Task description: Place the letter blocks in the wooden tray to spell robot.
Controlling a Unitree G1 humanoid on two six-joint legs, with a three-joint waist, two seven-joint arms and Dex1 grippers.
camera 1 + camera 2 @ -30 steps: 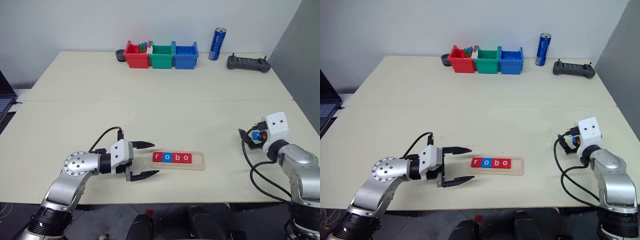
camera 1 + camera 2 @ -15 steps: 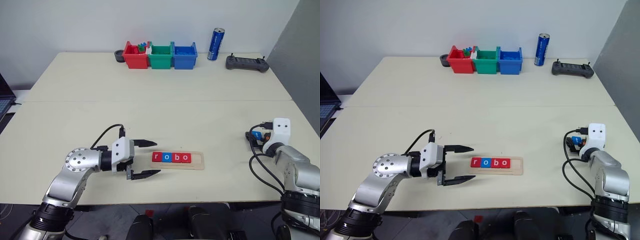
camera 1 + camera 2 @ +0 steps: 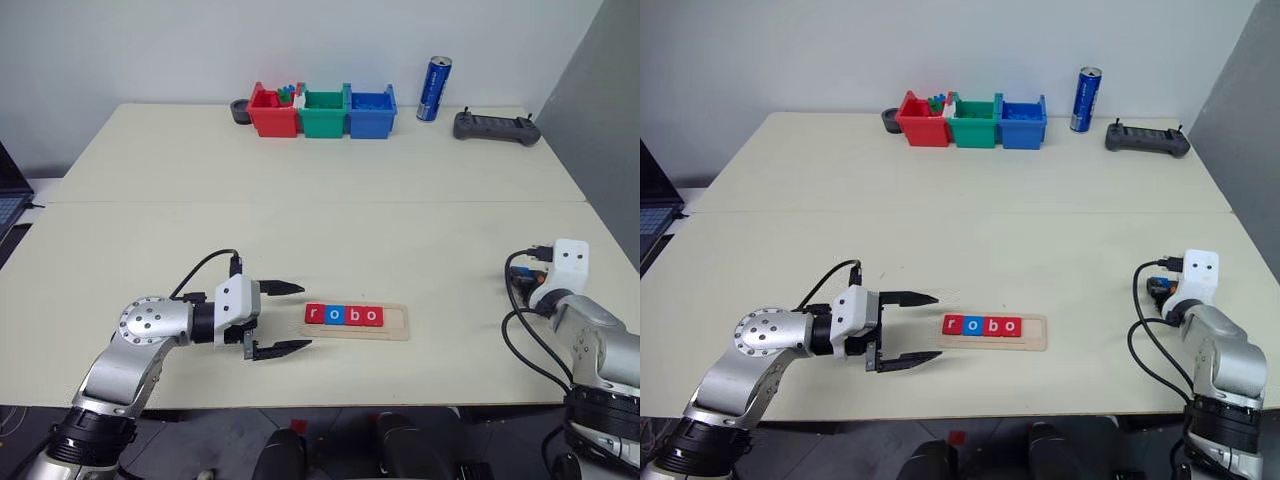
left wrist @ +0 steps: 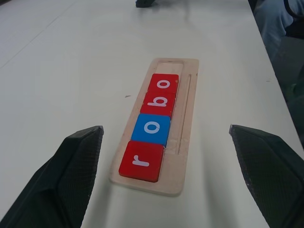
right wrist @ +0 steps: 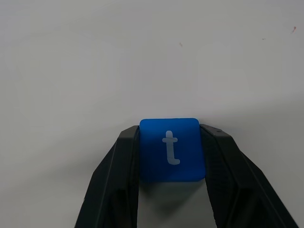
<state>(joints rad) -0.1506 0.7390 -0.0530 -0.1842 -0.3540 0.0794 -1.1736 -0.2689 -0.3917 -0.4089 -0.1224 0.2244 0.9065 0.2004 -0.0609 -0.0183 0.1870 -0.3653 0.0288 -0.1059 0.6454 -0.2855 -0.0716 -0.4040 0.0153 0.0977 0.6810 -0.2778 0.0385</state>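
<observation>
Left gripper (image 3: 284,318): fingers spread wide, nothing between them, tips toward near end of wooden tray (image 3: 396,322).

Tray, just beyond those tips: letter blocks (image 4: 153,128) r, o, b, o seated in groove; last slot bare.

Right gripper (image 5: 170,156): fingers pressed on both sides of blue t block (image 5: 171,149), over bare tabletop, well apart from tray.

Risk: pinch by edges only, so block may twist or drop in carry; t may land rotated, or nudge seated o out of line.

I see the tray (image 3: 357,321) near the counter's (image 3: 300,220) front edge, holding tiles r, o, b, o (image 3: 343,315) leftward in its groove. My left claw (image 3: 281,318) lies just left of it. The t tile (image 5: 171,149) sits between my right claw's (image 5: 171,156) fingers, far right.
</observation>
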